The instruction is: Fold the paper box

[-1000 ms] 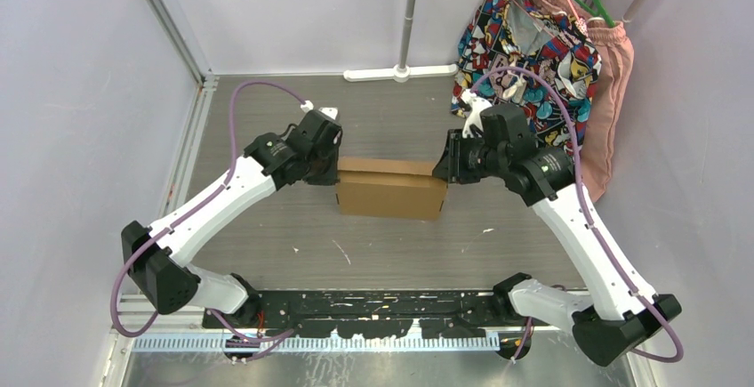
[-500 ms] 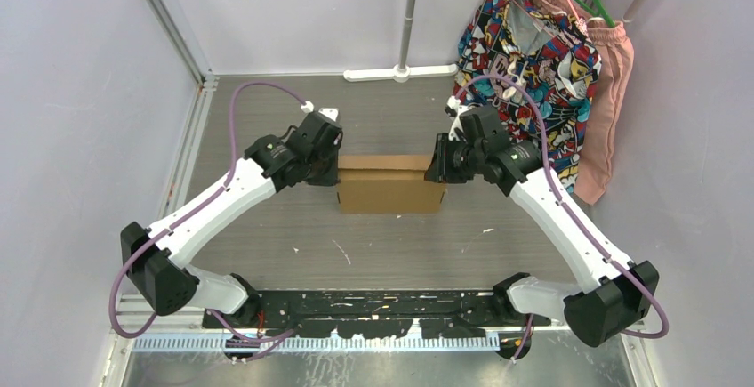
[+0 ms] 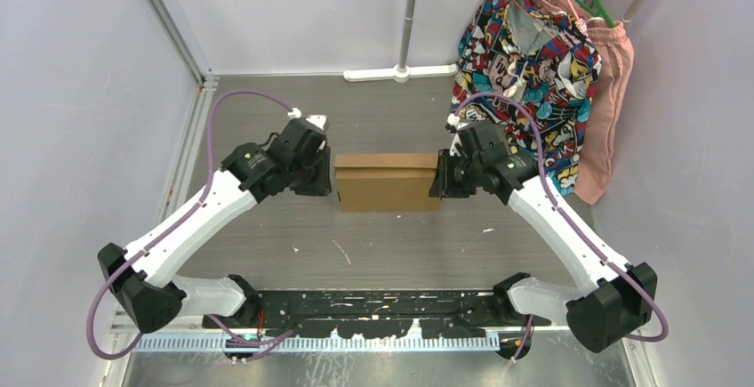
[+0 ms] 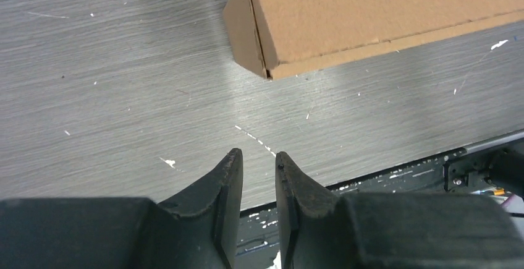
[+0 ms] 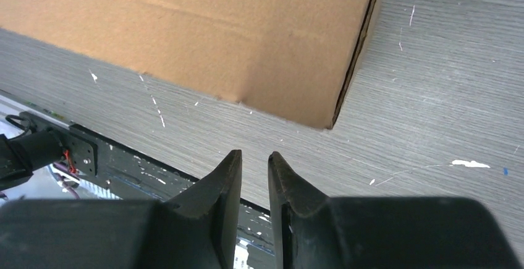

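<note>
The paper box (image 3: 389,182) is a plain brown cardboard box lying closed and flat on the grey table, lid on top. Its left end (image 4: 371,15) fills the upper right of the left wrist view, and its right end (image 5: 204,34) fills the top of the right wrist view. My left gripper (image 3: 325,180) (image 4: 258,156) sits just off the box's left end, apart from it. Its jaws stand a narrow gap apart with nothing between them. At the right end my right gripper (image 3: 442,179) (image 5: 254,156) is also narrowly open and empty, close to the box without gripping it.
Colourful and pink clothes (image 3: 542,40) hang at the back right, close behind the right arm. A white pole on a flat foot (image 3: 402,71) stands at the back centre. A black rail (image 3: 373,302) runs along the near table edge.
The left gripper has drawn back leftward off the box's end and its jaws have parted. The right gripper has moved down by the right end. The box now lies closed.
</note>
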`<action>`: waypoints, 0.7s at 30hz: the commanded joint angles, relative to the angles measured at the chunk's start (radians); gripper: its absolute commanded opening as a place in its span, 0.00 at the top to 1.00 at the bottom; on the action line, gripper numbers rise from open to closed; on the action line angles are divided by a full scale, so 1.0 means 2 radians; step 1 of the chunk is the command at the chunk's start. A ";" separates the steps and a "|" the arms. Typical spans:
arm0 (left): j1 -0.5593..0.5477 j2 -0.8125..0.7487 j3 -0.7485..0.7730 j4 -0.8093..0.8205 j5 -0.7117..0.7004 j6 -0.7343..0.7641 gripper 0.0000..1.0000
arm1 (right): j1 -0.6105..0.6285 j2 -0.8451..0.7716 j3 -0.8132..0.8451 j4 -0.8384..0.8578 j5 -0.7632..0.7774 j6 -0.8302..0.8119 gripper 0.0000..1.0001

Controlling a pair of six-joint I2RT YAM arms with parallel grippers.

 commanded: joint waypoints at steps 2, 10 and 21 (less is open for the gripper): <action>-0.002 -0.034 0.051 -0.044 0.002 0.002 0.74 | -0.003 -0.040 0.080 -0.018 -0.006 -0.010 0.71; -0.001 0.003 0.139 -0.019 -0.014 0.036 0.73 | -0.003 -0.007 0.142 -0.004 0.008 -0.014 0.71; 0.015 0.091 0.122 0.103 -0.001 0.071 0.75 | -0.034 0.035 0.121 0.053 0.006 -0.018 0.71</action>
